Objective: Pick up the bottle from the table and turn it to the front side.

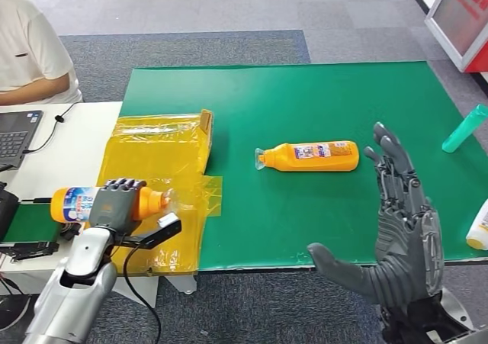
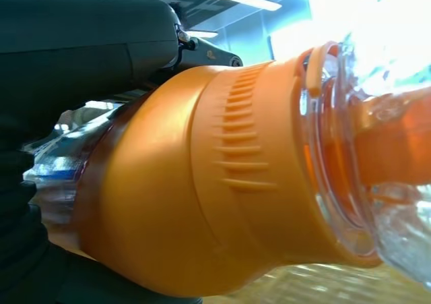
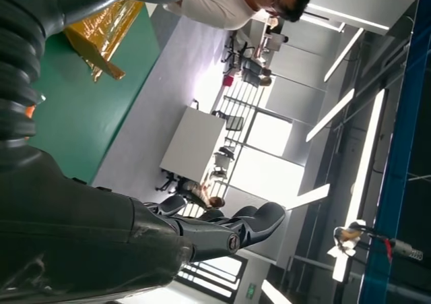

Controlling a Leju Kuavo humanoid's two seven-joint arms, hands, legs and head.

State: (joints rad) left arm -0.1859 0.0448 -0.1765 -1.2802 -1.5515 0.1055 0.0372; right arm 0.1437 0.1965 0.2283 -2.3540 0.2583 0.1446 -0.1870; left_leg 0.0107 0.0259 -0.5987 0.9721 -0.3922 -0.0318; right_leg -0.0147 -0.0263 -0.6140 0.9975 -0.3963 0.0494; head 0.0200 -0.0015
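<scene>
— While our left hand (image 1: pixel 115 204) grips an orange bottle (image 1: pixel 75 204) sideways above the yellow bags (image 1: pixel 161 168), what do we see of the right?

— We see our right hand (image 1: pixel 402 237) held open, fingers spread, holding nothing. Beyond it, a second orange bottle (image 1: pixel 313 156) lies flat on the green mat (image 1: pixel 287 100).

You are looking at a silver left arm (image 1: pixel 72 290) trailing a black cable (image 1: pixel 138 294), ending in a dark grey left hand (image 1: pixel 115 203); the right hand (image 1: pixel 402 229) is showing grey, ribbed, segmented fingers.
</scene>
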